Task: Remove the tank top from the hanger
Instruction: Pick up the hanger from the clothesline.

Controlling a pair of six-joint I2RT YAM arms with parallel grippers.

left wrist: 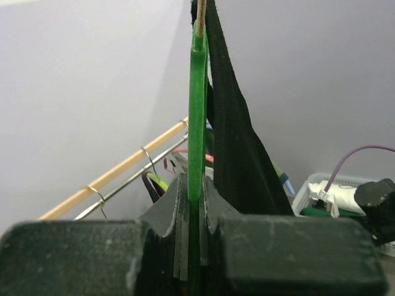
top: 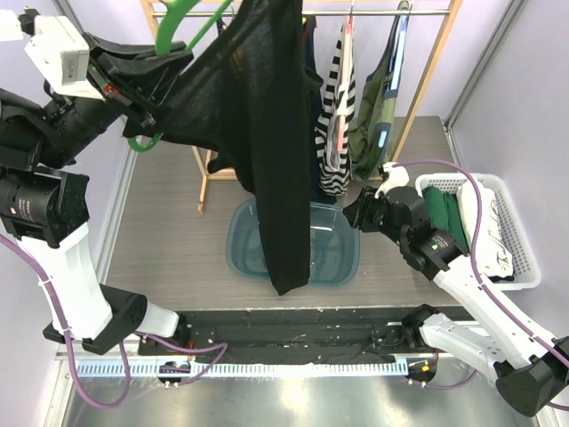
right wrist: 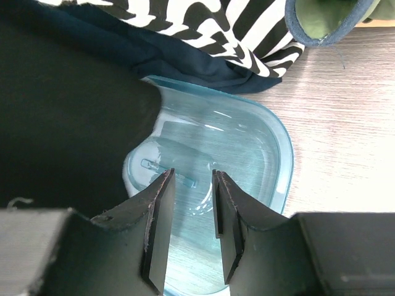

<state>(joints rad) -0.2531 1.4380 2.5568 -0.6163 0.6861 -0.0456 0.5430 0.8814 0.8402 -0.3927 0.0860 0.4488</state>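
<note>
A black tank top hangs on a green hanger, lifted at the upper left, and drapes down in front of the rack over a clear blue tub. My left gripper is shut on the hanger's lower bar. In the left wrist view the green hanger runs up from between the shut pads of my left gripper, with the tank top just to its right. My right gripper is open and empty beside the tub. The right wrist view shows that gripper over the tub, with the tank top to its left.
A wooden clothes rack at the back holds a striped garment and an olive one. A white basket with folded clothes stands at the right. The striped garment hangs behind the tub.
</note>
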